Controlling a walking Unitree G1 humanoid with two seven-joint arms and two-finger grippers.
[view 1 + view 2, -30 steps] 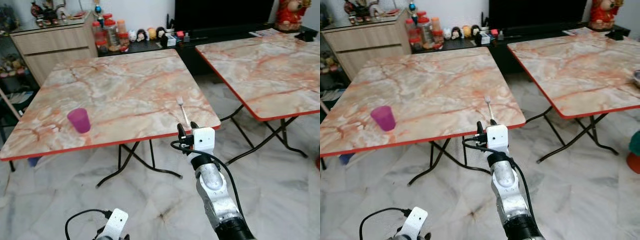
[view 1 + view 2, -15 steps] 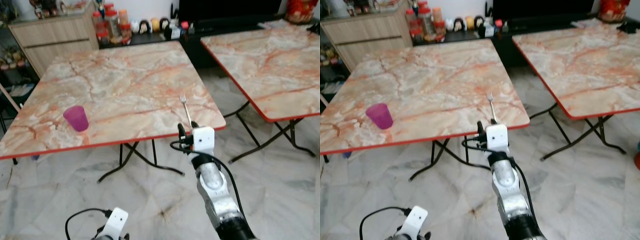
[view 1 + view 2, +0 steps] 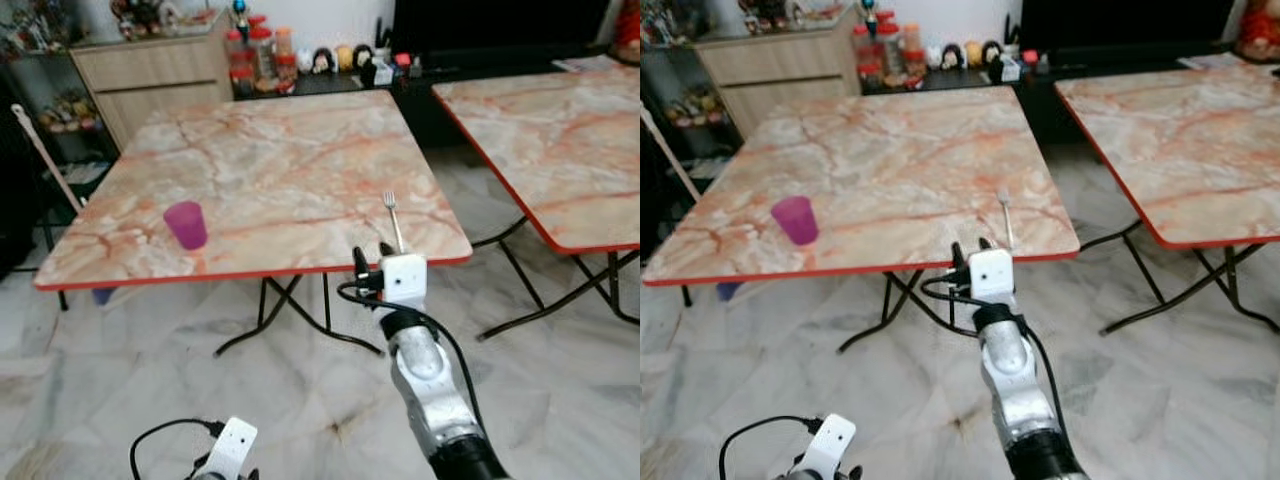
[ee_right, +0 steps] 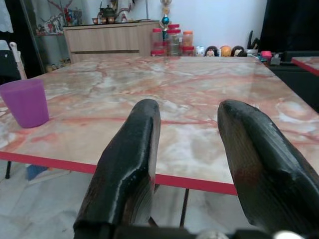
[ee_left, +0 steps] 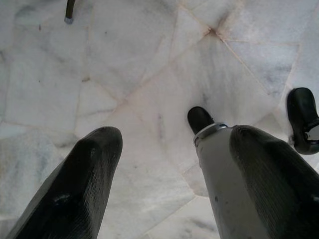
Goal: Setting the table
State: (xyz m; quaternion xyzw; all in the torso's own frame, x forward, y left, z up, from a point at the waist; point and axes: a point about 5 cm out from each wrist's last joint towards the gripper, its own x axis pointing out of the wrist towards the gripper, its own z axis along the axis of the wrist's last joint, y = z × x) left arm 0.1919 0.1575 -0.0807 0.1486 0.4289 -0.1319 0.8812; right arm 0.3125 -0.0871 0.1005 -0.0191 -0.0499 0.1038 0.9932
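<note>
A silver fork (image 3: 393, 218) lies flat on the marble table (image 3: 290, 160), near its front right corner. A purple cup (image 3: 186, 223) stands upright near the front left edge and also appears in the right wrist view as the purple cup (image 4: 26, 102). My right gripper (image 3: 371, 255) hovers just in front of the red table edge, higher than the fork's handle end. It is open, with nothing between its fingers (image 4: 130, 149). My left gripper (image 5: 174, 134) hangs low over the floor, open and empty.
A second marble table (image 3: 560, 140) stands to the right across a gap of floor. A wooden cabinet (image 3: 160, 70), jars (image 3: 262, 50) and a dark TV stand (image 3: 470, 60) line the far wall. Black folding legs (image 3: 270, 310) cross under the near table.
The whole picture has shifted, so the camera has moved; the table now sits further right. Fork and cup lie where they were. The right gripper stays open before the table edge.
</note>
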